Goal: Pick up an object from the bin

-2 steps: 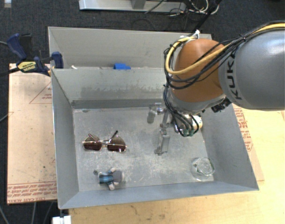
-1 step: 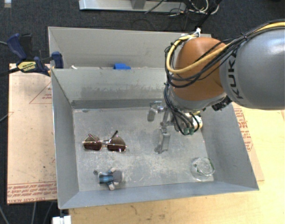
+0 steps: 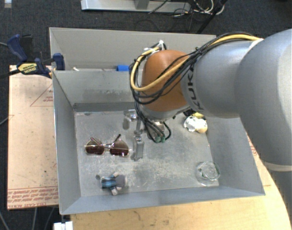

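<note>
Sunglasses (image 3: 106,148) lie flat on the bin (image 3: 64,128) floor, left of centre, long axis running left-right — the jaws hang just beside their right end, so the target is leftward; released or clenched, I cannot tell.

The grey arm section hides part of the white-and-yellow thing (image 3: 196,124), and the blue-grey thing (image 3: 112,182) is unidentifiable.

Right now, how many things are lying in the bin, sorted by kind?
Sunglasses with brown lenses: 1
Small blue and grey thing: 1
Clear round thing: 1
White and yellow thing: 1
Total: 4
</note>
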Controlling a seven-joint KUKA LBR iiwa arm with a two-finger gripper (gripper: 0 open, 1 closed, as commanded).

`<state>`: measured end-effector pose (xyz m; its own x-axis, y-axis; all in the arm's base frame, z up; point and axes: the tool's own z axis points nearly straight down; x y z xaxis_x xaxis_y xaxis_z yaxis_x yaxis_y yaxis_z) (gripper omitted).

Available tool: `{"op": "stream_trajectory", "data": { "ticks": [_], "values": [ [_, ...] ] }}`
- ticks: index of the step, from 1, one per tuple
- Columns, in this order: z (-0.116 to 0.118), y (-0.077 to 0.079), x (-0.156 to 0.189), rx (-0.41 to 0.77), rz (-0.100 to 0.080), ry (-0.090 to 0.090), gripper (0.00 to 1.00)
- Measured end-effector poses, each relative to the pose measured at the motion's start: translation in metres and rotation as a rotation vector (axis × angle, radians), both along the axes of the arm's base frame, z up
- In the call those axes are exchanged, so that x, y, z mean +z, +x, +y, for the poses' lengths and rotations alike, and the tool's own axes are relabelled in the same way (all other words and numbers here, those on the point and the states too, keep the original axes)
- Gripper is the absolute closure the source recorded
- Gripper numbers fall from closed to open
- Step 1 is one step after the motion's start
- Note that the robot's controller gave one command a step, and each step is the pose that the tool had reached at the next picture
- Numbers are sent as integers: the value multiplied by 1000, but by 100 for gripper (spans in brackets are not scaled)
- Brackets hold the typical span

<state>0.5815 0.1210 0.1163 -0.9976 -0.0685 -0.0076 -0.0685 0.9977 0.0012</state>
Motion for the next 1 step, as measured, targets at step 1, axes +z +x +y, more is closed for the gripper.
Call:
{"op": "stream_trajectory", "data": {
  "ticks": [1],
  "values": [
    [36,-2,-8,52,13,-2,0]
  ]
}}
